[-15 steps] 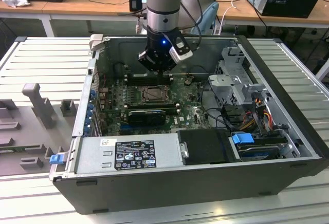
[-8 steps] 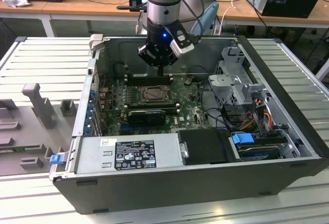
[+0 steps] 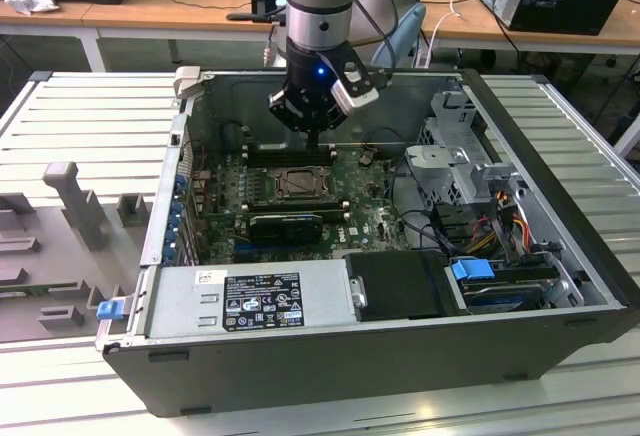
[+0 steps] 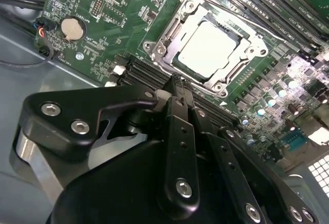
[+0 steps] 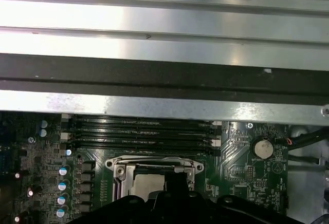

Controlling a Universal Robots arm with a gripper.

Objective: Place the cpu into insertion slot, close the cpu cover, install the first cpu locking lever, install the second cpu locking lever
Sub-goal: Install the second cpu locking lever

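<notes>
The cpu (image 4: 208, 52), with its pale silvery top, lies in the insertion slot (image 3: 299, 184) on the green motherboard inside the open computer case. The cpu cover (image 4: 168, 38), a metal frame with a square window, lies flat around the chip. A thin lever rod (image 4: 241, 16) runs along the socket edge beside the memory slots. My gripper (image 4: 177, 84) hangs just above the socket's edge, its black fingers pressed together and shut with nothing between them. In the exterior view the gripper (image 3: 318, 143) stands over the far rim of the socket. In the first wrist view, socket and cpu (image 5: 146, 183) sit partly behind the gripper (image 5: 175, 183).
Long black memory slots (image 5: 141, 131) flank the socket. A coin battery (image 4: 72, 28) sits on the board. A long black card (image 3: 287, 226), the power supply (image 3: 250, 301), a drive cage (image 3: 470, 146) and cables (image 3: 420, 221) crowd the case. The case wall (image 5: 154, 75) rises close behind.
</notes>
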